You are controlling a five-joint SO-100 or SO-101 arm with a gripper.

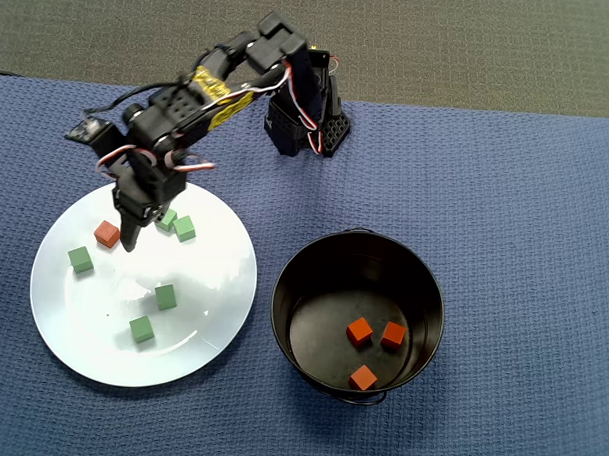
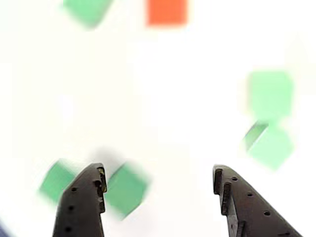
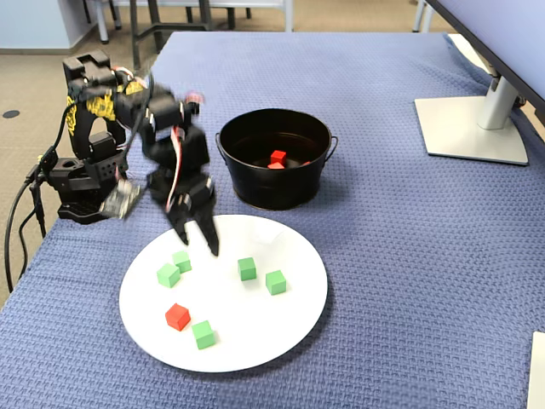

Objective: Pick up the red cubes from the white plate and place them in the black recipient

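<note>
hand (image 2: 158,185) spread wide, empty, hovering over the white plate (image 1: 216,325) | last red cube (image 1: 106,233) sits toward the plate's rim near the surface's left edge in overhead view, three already in the black pot (image 1: 282,297) | risk: green cubes (image 1: 176,224) crowd close, hand could easily nab one instead

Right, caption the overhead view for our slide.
Open tool above white round plate, beside last red cube.

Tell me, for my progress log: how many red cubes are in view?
4: one on the white plate at; three in the black pot at. None seem hidden.
</note>
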